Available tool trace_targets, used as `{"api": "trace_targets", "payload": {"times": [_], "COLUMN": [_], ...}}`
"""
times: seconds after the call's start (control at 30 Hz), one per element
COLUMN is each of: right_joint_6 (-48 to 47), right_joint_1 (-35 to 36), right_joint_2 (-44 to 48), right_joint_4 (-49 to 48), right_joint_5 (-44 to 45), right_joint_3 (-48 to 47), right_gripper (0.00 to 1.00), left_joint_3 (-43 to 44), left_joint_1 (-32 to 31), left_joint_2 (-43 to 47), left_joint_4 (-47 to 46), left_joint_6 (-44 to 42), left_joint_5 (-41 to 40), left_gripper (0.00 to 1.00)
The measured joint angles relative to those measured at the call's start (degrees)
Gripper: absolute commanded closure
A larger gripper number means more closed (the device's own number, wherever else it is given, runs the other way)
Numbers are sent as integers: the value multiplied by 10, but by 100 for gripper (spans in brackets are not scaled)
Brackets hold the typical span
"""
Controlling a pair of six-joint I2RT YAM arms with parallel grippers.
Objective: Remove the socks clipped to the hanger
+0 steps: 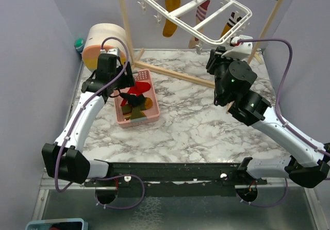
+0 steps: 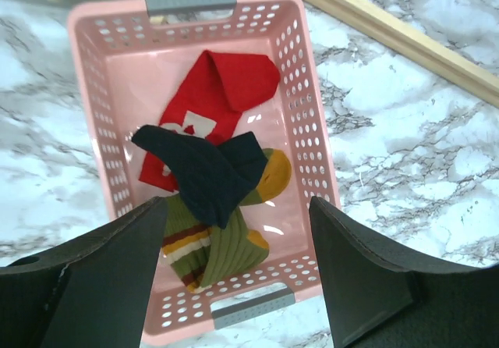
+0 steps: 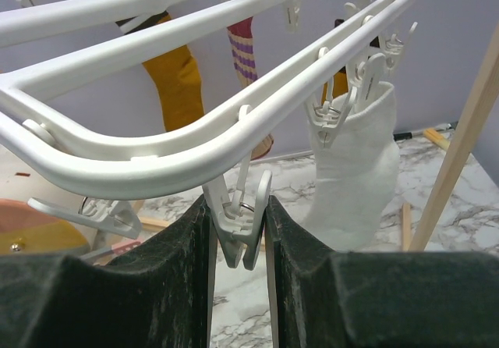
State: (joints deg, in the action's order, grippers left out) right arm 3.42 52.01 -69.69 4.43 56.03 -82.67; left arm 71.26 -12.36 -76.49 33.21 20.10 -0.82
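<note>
The white hanger (image 1: 192, 9) hangs tilted from a wooden rack at the back. A mustard sock (image 1: 171, 5), a red striped sock (image 1: 202, 12) and a dark striped sock (image 1: 230, 23) still hang from it. The right wrist view also shows the hanger (image 3: 195, 141) and a white sock (image 3: 355, 168) on its near clips. My right gripper (image 3: 238, 223) is shut on an empty white clip (image 3: 248, 227) under the frame's front bar. My left gripper (image 2: 238, 207) is open above the pink basket (image 2: 86, 75). In the basket lie a red sock (image 2: 226, 87), a black one (image 2: 207, 172) and an olive striped one (image 2: 210, 250).
The rack's wooden base bar (image 1: 172, 71) lies across the marble table behind the basket (image 1: 150, 117). A round cream and orange container (image 1: 100, 42) stands at the back left. A light blue bin (image 1: 51, 224) sits below the table's near edge.
</note>
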Motion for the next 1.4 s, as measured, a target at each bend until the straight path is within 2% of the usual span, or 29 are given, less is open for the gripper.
{"api": "trace_targets", "payload": {"times": [0.13,0.23,0.47,0.57,0.73,0.87,1.13,1.4], "right_joint_6": [1,5,28,34,40,48,58,61], "right_joint_1": [0,0,0,0,2,9,30,36], "right_joint_2": [0,-1,-21,-33,-44,-58,-79,-93], "right_joint_4": [1,3,23,30,47,59,63,68], "right_joint_5": [-2,-7,-28,-34,-38,-48,-61,-69], "right_joint_3": [1,1,-11,-19,-41,-72,-91,-103], "right_gripper": [99,99,99,99,99,99,99,99], "left_joint_3": [38,44,-38,-80,-153,-156,-138,-135], "left_joint_1": [-4,-35,-203,-237,-256,-266,-283,-284], "left_joint_2": [17,34,61,51,33,-12,-66,-91], "left_joint_4": [24,24,-115,-189,-340,-424,-486,-529], "left_joint_6": [-18,-32,-101,-134,-184,-218,-274,-283], "left_joint_5": [-10,-18,-51,-64,-66,-65,-65,-63], "left_gripper": [20,20,21,20,20,20,20,20]}}
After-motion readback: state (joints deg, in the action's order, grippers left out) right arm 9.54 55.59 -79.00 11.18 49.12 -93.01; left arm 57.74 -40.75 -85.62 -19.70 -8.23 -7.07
